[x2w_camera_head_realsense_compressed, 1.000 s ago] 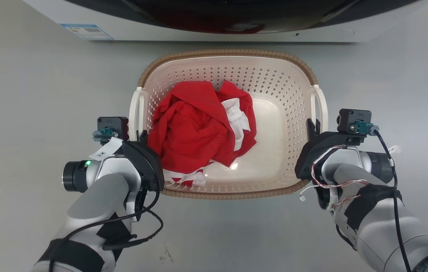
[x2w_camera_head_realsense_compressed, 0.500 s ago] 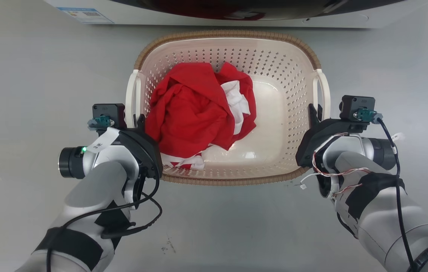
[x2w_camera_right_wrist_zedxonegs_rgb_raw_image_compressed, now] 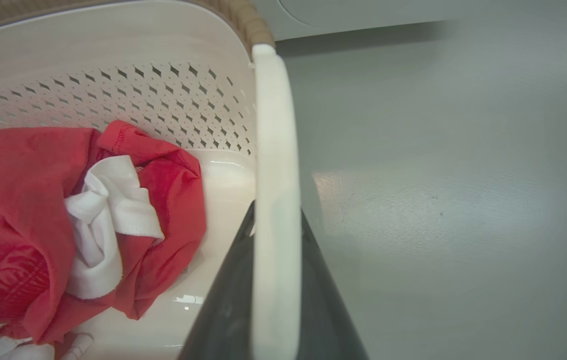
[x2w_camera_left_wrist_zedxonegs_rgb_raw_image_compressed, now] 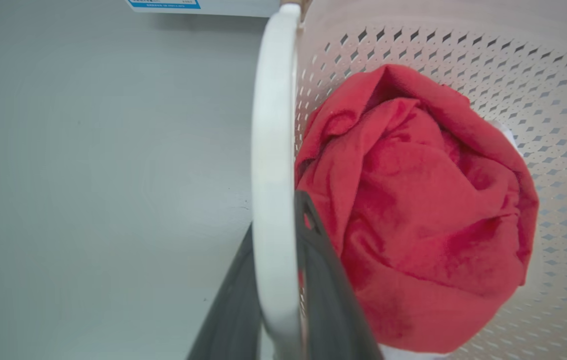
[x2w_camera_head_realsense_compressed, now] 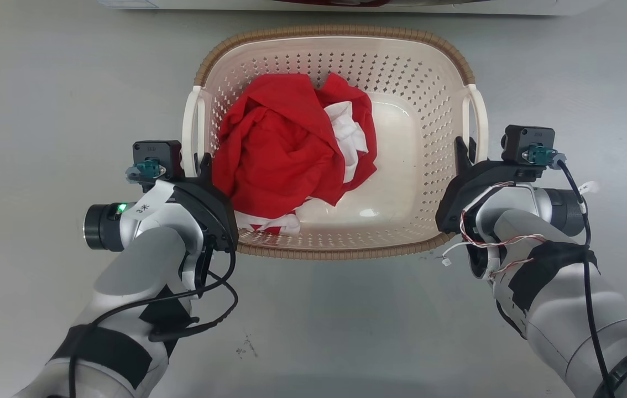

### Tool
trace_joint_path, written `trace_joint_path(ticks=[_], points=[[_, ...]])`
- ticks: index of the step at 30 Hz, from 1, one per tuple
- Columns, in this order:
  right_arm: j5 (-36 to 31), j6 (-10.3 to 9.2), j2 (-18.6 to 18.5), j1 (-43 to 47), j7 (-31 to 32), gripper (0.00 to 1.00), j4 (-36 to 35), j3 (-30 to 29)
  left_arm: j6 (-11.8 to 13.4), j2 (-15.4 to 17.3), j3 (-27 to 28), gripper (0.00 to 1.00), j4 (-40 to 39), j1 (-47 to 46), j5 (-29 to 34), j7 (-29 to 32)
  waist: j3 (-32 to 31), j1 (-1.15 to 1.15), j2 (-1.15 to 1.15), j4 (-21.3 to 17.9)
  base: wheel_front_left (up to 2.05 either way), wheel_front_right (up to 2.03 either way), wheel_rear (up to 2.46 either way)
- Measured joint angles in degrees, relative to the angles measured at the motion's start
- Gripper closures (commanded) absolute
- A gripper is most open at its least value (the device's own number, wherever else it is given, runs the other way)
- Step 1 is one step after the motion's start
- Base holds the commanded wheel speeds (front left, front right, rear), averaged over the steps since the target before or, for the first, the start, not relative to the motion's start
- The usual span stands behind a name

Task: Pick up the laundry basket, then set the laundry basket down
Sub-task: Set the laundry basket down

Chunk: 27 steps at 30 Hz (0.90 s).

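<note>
The laundry basket [x2w_camera_head_realsense_compressed: 402,72], cream with a brown woven rim, sits in the middle of the head view with a red and white garment [x2w_camera_head_realsense_compressed: 286,149] inside. My left gripper [x2w_camera_head_realsense_compressed: 200,163] is shut on the basket's white left handle [x2w_camera_head_realsense_compressed: 187,127]. In the left wrist view the dark fingers [x2w_camera_left_wrist_zedxonegs_rgb_raw_image_compressed: 323,270] pinch that handle [x2w_camera_left_wrist_zedxonegs_rgb_raw_image_compressed: 273,150]. My right gripper [x2w_camera_head_realsense_compressed: 464,146] is shut on the white right handle [x2w_camera_head_realsense_compressed: 481,119], and its fingers [x2w_camera_right_wrist_zedxonegs_rgb_raw_image_compressed: 228,300] clamp that handle [x2w_camera_right_wrist_zedxonegs_rgb_raw_image_compressed: 276,175] from both sides. Whether the basket's base touches the floor cannot be told.
A white washing machine [x2w_camera_head_realsense_compressed: 346,4] runs along the top edge, just beyond the basket's far rim. Grey floor [x2w_camera_head_realsense_compressed: 59,99] surrounds the basket on the left, right and near sides. Cables hang from both forearms.
The whole picture has shifted: the washing machine has slid almost out at the top, so the camera moved. The basket now looks slightly larger. Both grippers have kept hold of the handles.
</note>
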Motion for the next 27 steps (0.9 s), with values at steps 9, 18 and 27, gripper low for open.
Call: trace_joint_path(ticks=[9, 18, 27], points=[[-0.3, 0.00, 0.0, -0.3, -0.5, 1.00, 0.1, 0.0, -0.4, -0.1, 0.0, 1.00, 0.6, -1.2, 0.1, -0.7, 0.8, 0.00, 0.00, 0.0, 0.00, 0.00, 0.00], [-0.7, 0.00, 0.0, -1.2, -0.5, 0.04, 0.1, 0.0, -0.4, -0.3, -0.1, 0.91, 1.2, -2.2, 0.6, -1.8, 1.6, -0.01, 0.00, 0.0, 0.00, 0.00, 0.00], [-0.8, 0.00, 0.2, -1.8, -0.5, 0.00, 0.1, -0.1, -0.4, -0.7, 0.0, 0.00, 1.6, -2.6, 0.7, -2.6, 2.0, 0.00, 0.00, 0.1, 0.00, 0.00, 0.00]])
